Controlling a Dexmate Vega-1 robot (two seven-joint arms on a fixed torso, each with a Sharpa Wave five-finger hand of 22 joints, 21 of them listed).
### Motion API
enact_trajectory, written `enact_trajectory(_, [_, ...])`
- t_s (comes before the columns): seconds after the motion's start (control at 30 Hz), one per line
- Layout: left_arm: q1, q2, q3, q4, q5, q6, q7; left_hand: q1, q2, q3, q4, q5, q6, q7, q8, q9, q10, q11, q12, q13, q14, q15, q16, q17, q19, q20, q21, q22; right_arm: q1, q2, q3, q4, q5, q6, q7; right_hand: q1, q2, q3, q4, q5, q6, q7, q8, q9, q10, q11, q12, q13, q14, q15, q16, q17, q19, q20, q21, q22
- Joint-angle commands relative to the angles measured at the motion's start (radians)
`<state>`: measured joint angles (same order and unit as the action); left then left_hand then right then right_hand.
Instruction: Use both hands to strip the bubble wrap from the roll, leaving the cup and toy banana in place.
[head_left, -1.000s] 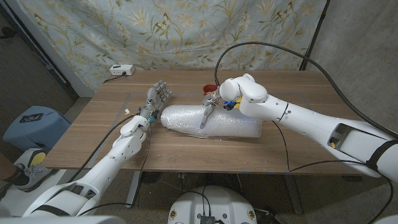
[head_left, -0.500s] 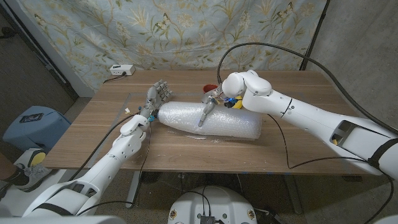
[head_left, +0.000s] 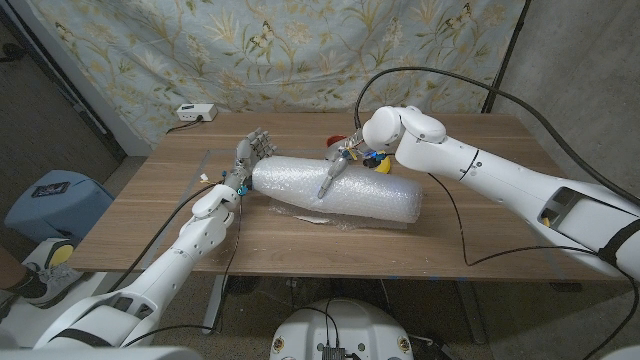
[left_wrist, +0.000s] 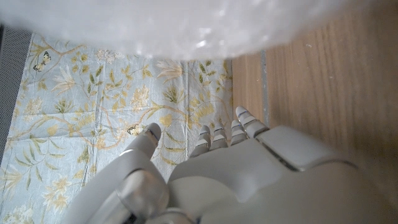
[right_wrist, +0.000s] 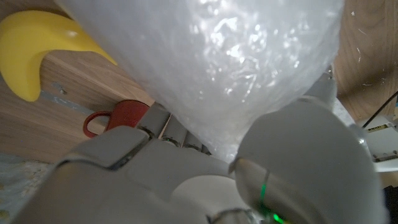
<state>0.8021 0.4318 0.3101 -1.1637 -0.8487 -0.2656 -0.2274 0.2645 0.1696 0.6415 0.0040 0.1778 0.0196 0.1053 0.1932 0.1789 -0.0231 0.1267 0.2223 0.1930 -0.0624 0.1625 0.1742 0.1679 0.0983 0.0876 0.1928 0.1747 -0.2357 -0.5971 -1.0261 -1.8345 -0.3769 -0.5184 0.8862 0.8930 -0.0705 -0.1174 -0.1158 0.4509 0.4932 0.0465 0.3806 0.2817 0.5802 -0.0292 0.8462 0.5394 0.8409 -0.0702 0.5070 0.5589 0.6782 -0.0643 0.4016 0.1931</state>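
Biggest risk from here, as I judge it: the bubble wrap roll (head_left: 335, 190) lies right against the toy banana (head_left: 380, 165) and the red cup (head_left: 337, 143), both tucked just behind it on the far side. If I drag or lift the roll with my right hand (head_left: 338, 165) it could sweep either one out of place. The roll is also bulky and slick, so a pinch on one outer layer could slip, or the whole roll could turn instead of unwinding if my left hand (head_left: 250, 160) doesn't brace its end.

Right hand: on top of the roll near the middle, thumb (head_left: 327, 187) reaching over the wrap's top, fingers behind its far side. In the right wrist view the wrap (right_wrist: 217, 68) is pressed between thumb and fingers, so I read it as grasping the outer wrap layer, not released. The banana (right_wrist: 37, 50) and cup handle (right_wrist: 102, 121) show just beyond the roll there.

Left hand: upright at the roll's left end, fingers (left_wrist: 221, 134) spread and straight, holding nothing. Touching the roll's end or just beside it, can't tell.

The roll lies across the middle of the wooden table (head_left: 480, 240), long axis left to right, mostly wound.
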Motion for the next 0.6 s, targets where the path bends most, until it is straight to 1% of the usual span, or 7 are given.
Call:
enact_trajectory(0.03, [0.002,0.007,0.002,-0.013,0.001,0.008,0.0,0.002,-0.002,0.005,-0.001,0.004,0.008,0.005,0.0,0.006,0.008,0.007,0.002,0.004,0.006,0.003,0.004,0.001,0.004,0.001,0.008,0.002,0.018,-0.03,0.02,0.002,0.1,-0.008,-0.016,0.111,0.119,-0.006,0.001,-0.002,0.006,0.004,-0.004,0.004,0.077,-0.063,0.004,0.004,0.042,-0.154,-0.007,0.007,0.004,-0.047,0.008,0.005])
enact_trajectory(0.27, [-0.005,0.005,0.005,-0.008,-0.002,0.017,-0.005,0.003,-0.002,0.005,-0.003,0.004,0.009,0.004,-0.001,0.006,0.008,0.004,0.002,0.004,0.007,0.002,0.004,0.001,0.005,0.001,0.008,0.002,0.024,-0.047,0.027,-0.006,0.137,-0.022,-0.035,0.115,0.121,-0.011,0.002,-0.003,0.009,0.005,-0.007,0.005,0.079,-0.062,0.005,0.004,0.044,-0.155,-0.015,0.011,0.002,-0.047,0.009,0.005])
enact_trajectory(0.37, [-0.011,0.002,0.007,-0.002,-0.003,0.018,-0.01,0.003,-0.002,0.004,-0.004,0.004,0.009,0.004,-0.001,0.006,0.007,0.004,0.001,0.004,0.007,0.002,0.004,0.001,0.005,0.001,0.008,0.002,0.024,-0.052,0.038,-0.002,0.167,-0.024,-0.041,0.116,0.122,-0.013,0.003,-0.004,0.012,0.005,-0.008,0.006,0.082,-0.066,0.007,0.004,0.048,-0.154,-0.017,0.014,0.002,-0.047,0.01,0.005])
enact_trajectory(0.4, [-0.013,0.001,0.008,0.002,-0.003,0.018,-0.013,0.003,-0.003,0.004,-0.004,0.004,0.009,0.004,-0.001,0.006,0.007,0.004,0.001,0.004,0.007,0.001,0.004,0.001,0.005,0.001,0.008,0.002,0.024,-0.055,0.042,-0.003,0.173,-0.026,-0.046,0.116,0.123,-0.014,0.004,-0.004,0.015,0.004,-0.008,0.006,0.086,-0.061,0.009,0.005,0.05,-0.154,-0.017,0.015,0.003,-0.046,0.01,0.005])
enact_trajectory(0.53, [-0.02,-0.002,0.01,0.011,-0.002,0.019,-0.02,0.004,-0.002,0.004,-0.005,0.004,0.008,0.004,-0.002,0.006,0.008,0.005,0.001,0.004,0.007,0.001,0.004,0.001,0.005,0.0,0.008,0.002,0.02,-0.067,0.058,-0.007,0.207,-0.034,-0.061,0.117,0.125,-0.016,0.005,-0.004,0.02,0.008,-0.008,0.007,0.091,-0.06,0.011,0.005,0.055,-0.154,-0.018,0.019,0.006,-0.046,0.012,0.005])
enact_trajectory(0.6, [-0.024,-0.004,0.011,0.017,-0.002,0.017,-0.025,0.004,-0.003,0.003,-0.006,0.004,0.008,0.004,-0.002,0.006,0.008,0.005,0.001,0.004,0.007,0.001,0.004,0.001,0.005,0.0,0.008,0.002,0.018,-0.071,0.069,-0.005,0.233,-0.034,-0.065,0.117,0.125,-0.018,0.006,-0.005,0.02,0.006,-0.009,0.007,0.089,-0.06,0.01,0.004,0.057,-0.153,-0.02,0.02,0.006,-0.046,0.013,0.005])
